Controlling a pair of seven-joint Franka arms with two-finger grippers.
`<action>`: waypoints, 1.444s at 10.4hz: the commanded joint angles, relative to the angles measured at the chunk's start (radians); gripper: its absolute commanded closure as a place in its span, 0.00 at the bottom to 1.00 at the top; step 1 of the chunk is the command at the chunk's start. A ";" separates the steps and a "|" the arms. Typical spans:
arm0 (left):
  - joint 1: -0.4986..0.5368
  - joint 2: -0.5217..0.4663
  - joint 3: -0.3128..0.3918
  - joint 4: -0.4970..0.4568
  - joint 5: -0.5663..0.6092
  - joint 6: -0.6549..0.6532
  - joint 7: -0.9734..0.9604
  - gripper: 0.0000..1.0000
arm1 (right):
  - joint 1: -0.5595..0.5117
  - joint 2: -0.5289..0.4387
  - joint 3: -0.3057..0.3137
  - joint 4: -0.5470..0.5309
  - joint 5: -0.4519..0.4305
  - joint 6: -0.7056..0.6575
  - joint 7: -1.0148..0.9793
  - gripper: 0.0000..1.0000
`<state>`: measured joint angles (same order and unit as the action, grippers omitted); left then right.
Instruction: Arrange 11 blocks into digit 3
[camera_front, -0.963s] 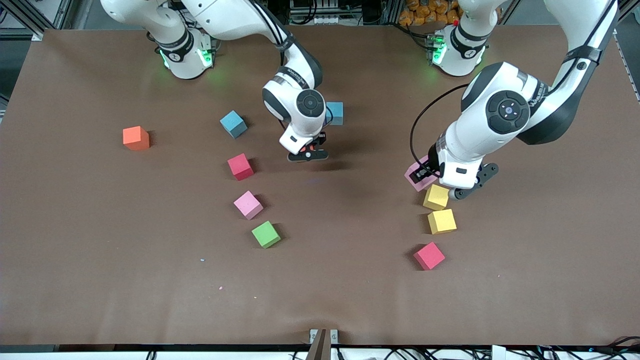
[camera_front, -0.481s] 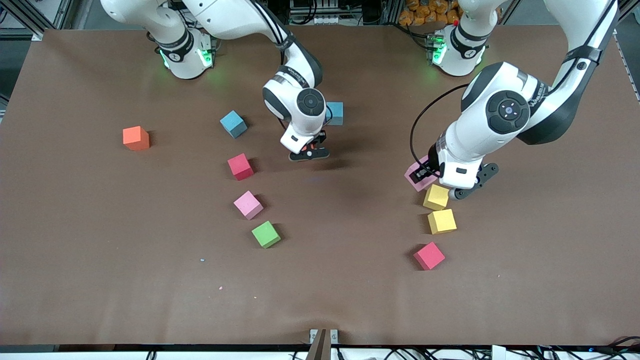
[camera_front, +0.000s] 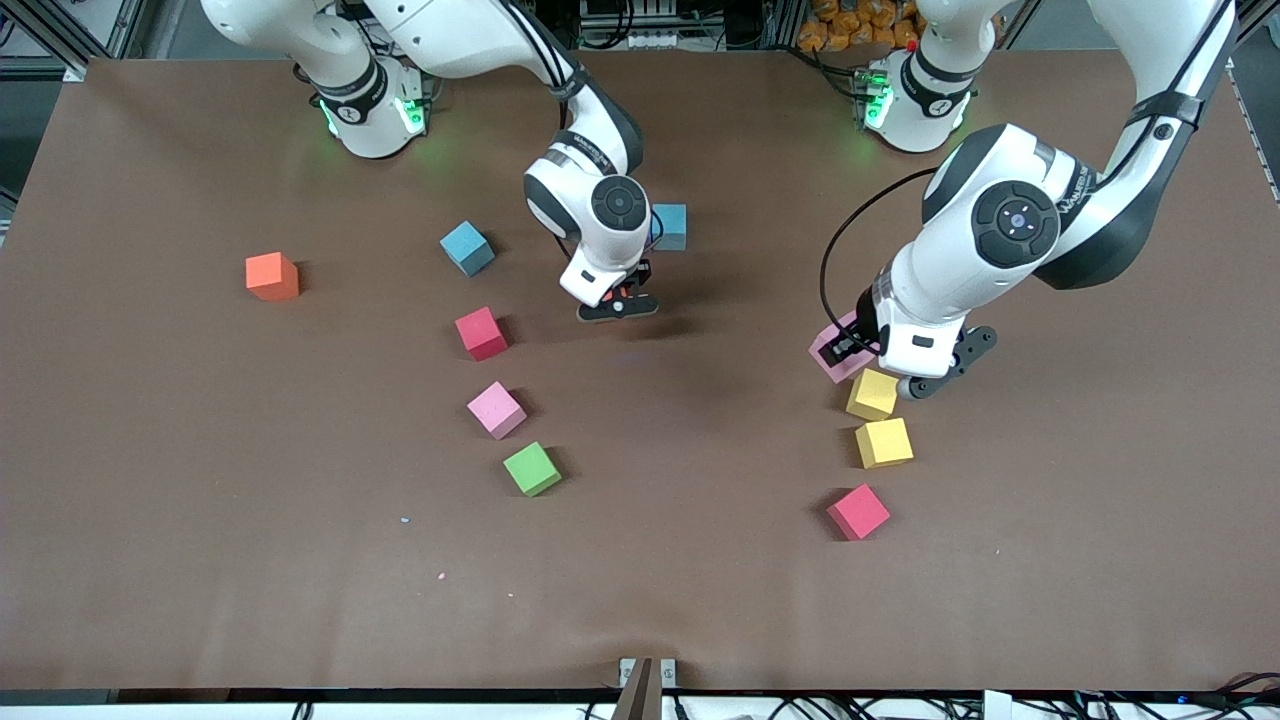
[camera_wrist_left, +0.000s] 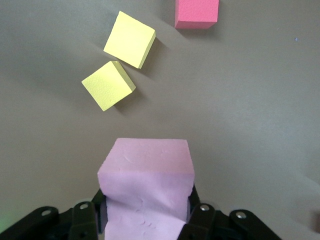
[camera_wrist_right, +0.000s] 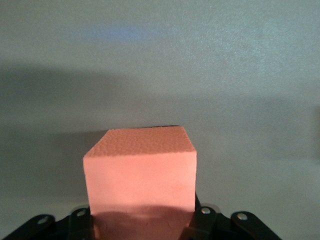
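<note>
The front camera sits high, facing both robot bases along the frame's top and taking in the whole brown table (camera_front: 200, 560). Each wrist camera looks down past its own fingers from close up. The left wrist view shares two yellow foam cubes (camera_wrist_left: 120, 65) — at lower right in the front view (camera_front: 878, 418).

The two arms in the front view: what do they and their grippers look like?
Both are glossy white with black joint bands and round black wrist caps. Green lights glow at the bases. A black cable loops beside the left arm. The left gripper and right gripper have black fingers.
</note>
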<state>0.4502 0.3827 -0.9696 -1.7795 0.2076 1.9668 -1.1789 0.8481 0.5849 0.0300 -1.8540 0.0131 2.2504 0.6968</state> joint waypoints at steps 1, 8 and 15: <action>0.001 -0.008 -0.003 0.006 -0.020 -0.017 -0.013 0.82 | 0.002 -0.017 -0.001 -0.033 -0.005 0.005 -0.016 0.07; 0.008 -0.005 -0.003 -0.004 -0.105 -0.017 -0.125 0.83 | 0.000 -0.108 0.007 -0.019 0.040 -0.107 -0.026 0.07; -0.057 0.019 -0.004 -0.141 -0.123 0.156 -0.635 0.83 | -0.125 -0.243 -0.004 -0.031 0.039 -0.228 -0.031 0.00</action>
<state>0.4210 0.4062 -0.9719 -1.8829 0.1098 2.0539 -1.7019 0.7744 0.3830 0.0209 -1.8540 0.0397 2.0604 0.6819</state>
